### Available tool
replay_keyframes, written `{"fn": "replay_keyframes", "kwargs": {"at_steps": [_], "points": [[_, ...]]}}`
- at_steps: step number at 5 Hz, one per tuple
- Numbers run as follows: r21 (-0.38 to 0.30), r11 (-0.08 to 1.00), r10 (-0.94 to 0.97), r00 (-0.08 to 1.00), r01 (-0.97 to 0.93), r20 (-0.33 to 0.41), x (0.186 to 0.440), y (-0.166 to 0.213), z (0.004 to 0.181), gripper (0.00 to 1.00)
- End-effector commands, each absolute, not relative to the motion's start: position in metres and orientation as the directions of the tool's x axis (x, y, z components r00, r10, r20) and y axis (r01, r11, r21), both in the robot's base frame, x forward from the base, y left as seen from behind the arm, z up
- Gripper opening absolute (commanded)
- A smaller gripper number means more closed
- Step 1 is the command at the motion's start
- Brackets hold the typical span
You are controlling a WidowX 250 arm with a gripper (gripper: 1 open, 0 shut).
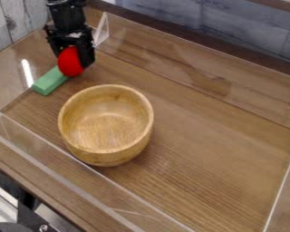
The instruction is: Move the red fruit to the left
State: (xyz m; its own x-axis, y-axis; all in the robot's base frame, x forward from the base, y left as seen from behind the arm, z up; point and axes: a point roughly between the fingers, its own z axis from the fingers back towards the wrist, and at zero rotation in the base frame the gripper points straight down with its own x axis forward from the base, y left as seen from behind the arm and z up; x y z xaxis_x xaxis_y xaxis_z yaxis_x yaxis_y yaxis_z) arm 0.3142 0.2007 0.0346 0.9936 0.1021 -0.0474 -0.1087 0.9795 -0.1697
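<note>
The red fruit [69, 62] is seen between the fingers of the tool [70, 60], low over the desk [208, 136]. The jaws appear spread wider than the fruit, though whether contact remains cannot be told, nor whether the fruit rests on the desk. The green block [50, 80] lies just below and beside the tool, the wooden bowl [105, 123] farther off toward the camera. Being round, the fruit could roll once freed, or be nudged by a rising finger. The desk is wood-grained, ringed by clear plastic walls [14, 136], with grey planking behind.
</note>
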Motion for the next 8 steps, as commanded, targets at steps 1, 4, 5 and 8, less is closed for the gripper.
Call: {"fn": "replay_keyframes", "kwargs": {"at_steps": [1,4,5,8], "points": [[-0.168,0.982,0.081,0.996,-0.087,-0.038,0.316,0.206,0.02,0.0],[-0.205,0.978,0.033,0.998,-0.044,-0.056,0.311,0.197,-0.002,0.0],[-0.217,0.975,0.037,0.997,-0.05,-0.063,0.307,0.197,-0.007,0.0],[-0.246,0.967,0.052,0.995,-0.073,-0.09,0.298,0.208,-0.02,0.0]]}}
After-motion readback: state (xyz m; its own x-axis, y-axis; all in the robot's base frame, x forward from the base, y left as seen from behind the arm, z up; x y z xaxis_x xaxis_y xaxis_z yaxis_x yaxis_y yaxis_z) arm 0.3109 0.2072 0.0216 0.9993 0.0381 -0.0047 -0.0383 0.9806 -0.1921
